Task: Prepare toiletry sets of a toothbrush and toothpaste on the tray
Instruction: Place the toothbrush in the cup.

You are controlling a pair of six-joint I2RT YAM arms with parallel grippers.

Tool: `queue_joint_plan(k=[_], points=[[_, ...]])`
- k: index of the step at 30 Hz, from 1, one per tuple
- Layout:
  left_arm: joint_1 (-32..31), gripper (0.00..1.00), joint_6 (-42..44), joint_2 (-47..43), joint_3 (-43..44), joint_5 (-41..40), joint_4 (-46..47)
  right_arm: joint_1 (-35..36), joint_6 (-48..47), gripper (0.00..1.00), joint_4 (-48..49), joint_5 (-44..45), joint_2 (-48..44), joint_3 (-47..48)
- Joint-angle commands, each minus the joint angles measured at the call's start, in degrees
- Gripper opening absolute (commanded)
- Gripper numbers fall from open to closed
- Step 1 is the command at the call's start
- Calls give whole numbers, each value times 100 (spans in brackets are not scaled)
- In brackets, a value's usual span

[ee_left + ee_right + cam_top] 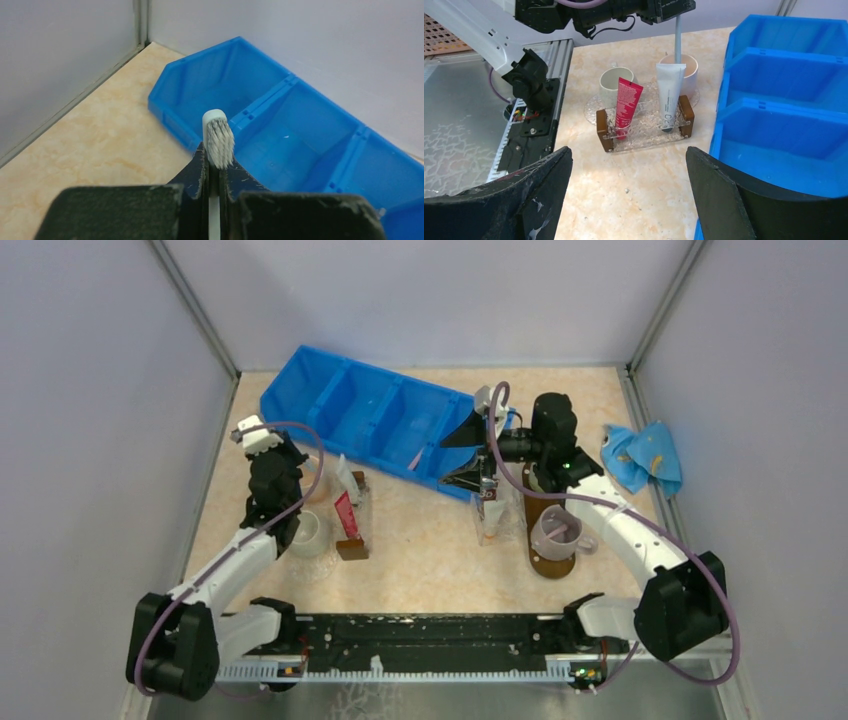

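My left gripper is shut on a white toothbrush, whose grey bristle head sticks up past the fingertips. In the right wrist view its shaft hangs down toward a tan cup. A red toothpaste tube and a white one stand in a clear rack. My right gripper is open and holds nothing, beside the blue bin's near right end. A pink toothbrush lies in the bin. The dark brown tray carries a pale mug.
The blue compartment bin lies slanted across the back. A second clear rack with a white tube stands left of the tray. A white cup sits by the left arm. A blue cloth lies at the right wall.
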Motion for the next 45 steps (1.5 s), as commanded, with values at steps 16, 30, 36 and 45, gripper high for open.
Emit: queue_joint_plan(k=[16,30,36,45], points=[[466,16,-909,1131,514,-178,-792,47,-11,83,327,-50,-95,-10],[457,100,-1495,14,1386,397,-2667,-19,-725,84,-584,-87,-166,348],[457,99,-561,-886,863,3257,-865,-506,-1026,85,-1033,-195,-353,524],[53,85,-1201,633,2302,5798,-742,-1391,-1117,85,-1446,-465,-431,721]])
